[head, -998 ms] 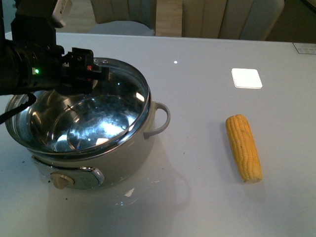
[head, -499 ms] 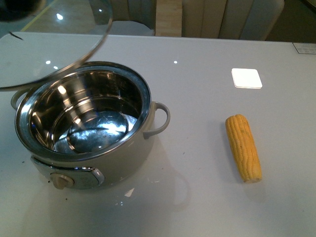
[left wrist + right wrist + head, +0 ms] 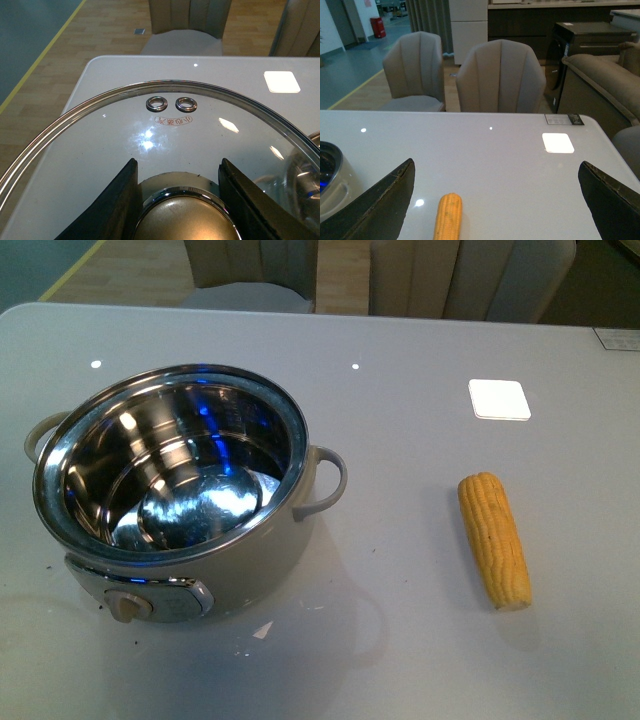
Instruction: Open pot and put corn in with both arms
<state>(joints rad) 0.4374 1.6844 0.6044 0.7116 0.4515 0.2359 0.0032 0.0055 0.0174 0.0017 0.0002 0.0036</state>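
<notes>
the corn (image 3: 493, 538) lies on the table (image 3: 400, 420) just ahead of and below our right gripper (image 3: 495, 163), within the gap of its wide-spread fingers (image 3: 380, 200), long axis along our reach, not across it. the pot (image 3: 170, 490) stands open, well off to that gripper's left. our left gripper (image 3: 178, 161) pinches the lid (image 3: 165, 120) by its knob (image 3: 185, 220), so the right arm is the nearer one, we judge. the corn's near end is cut off in the wrist view; neither arm shows from the front.
</notes>
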